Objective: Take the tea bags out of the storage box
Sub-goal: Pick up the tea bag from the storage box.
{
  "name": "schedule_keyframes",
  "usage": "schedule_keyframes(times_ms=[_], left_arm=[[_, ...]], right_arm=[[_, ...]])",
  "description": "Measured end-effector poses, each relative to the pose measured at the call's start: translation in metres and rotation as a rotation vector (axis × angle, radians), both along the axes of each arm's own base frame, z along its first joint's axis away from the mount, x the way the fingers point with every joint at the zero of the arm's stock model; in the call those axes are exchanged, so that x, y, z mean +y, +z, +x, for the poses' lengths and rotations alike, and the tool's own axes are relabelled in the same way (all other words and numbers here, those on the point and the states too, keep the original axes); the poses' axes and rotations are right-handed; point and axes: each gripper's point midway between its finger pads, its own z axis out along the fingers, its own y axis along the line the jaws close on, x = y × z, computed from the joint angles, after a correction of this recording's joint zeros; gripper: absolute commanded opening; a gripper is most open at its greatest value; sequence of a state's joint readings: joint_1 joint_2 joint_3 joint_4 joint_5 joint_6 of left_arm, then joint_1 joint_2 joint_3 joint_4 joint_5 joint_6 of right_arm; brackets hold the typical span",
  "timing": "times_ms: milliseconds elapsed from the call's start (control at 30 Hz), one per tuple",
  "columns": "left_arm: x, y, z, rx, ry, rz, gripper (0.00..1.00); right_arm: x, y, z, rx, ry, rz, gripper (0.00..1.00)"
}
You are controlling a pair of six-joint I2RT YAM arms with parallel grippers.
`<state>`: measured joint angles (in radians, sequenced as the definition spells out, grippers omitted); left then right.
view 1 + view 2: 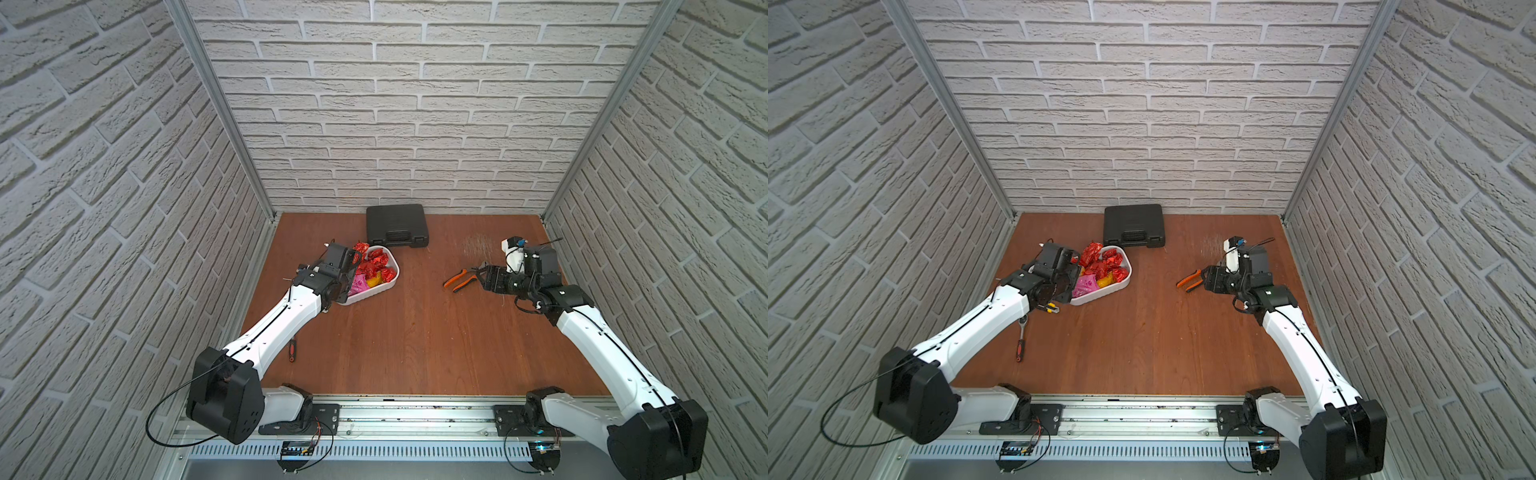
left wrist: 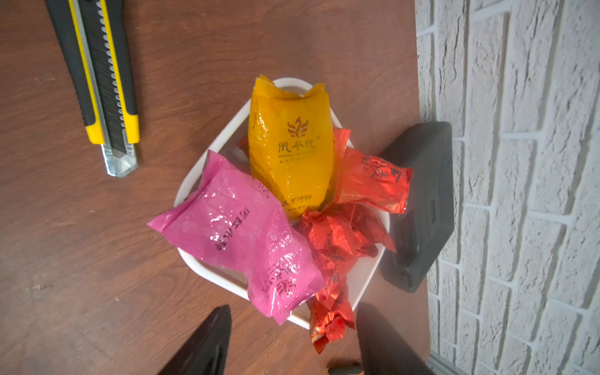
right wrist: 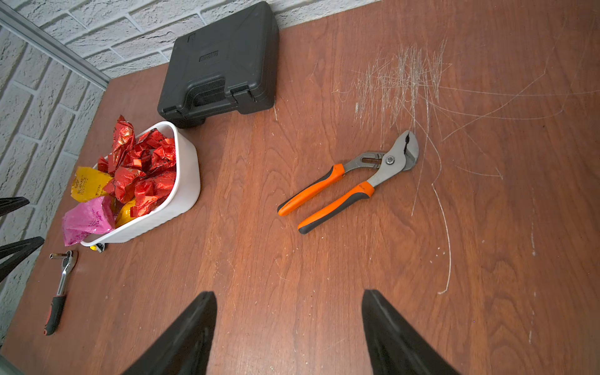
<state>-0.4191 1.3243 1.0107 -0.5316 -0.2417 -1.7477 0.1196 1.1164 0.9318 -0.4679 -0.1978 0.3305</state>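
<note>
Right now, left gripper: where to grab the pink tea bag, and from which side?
Take the pink tea bag by its flat sealed end, the one overhanging the storage box rim nearest the left gripper. Come down from above on that side, jaws across the thin seam: it lies on top of the pile, uncovered, so likely nothing else gets pinched.

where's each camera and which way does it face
Top views: high at the front, looking down toward the back wall; left arm, right arm show.
Left wrist: above the storage box, looking down on tea bags; left hand open.
Right wrist: low, facing the pliers across the table; right hand open.
Shared: both wrist views show the box and black case.
</note>
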Motion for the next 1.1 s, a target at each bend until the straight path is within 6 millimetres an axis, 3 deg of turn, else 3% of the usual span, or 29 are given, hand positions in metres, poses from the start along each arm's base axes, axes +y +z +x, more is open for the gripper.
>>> schedule_keyframes(times_ms=[367, 500, 900, 1100], left_arm=[[-0.009, -0.029, 0.008, 0.069, 0.080, -0.068, 0.60], [-0.010, -0.039, 0.008, 0.094, 0.098, -0.076, 0.56], [-0.009, -0.049, 0.010, 0.125, 0.158, -0.106, 0.12], [-0.005, -0.044, 0.006, 0.121, 0.193, -0.119, 0.00]], right_arm=[[-0.003, -0.012, 0.003, 0.040, -0.003, -0.031, 0.76], [-0.006, -0.003, 0.007, 0.032, 0.000, -0.064, 0.76], [-0.014, 0.012, -0.001, -0.009, 0.002, -0.128, 0.76], [-0.020, 0.025, -0.007, -0.053, -0.001, -0.164, 0.76]])
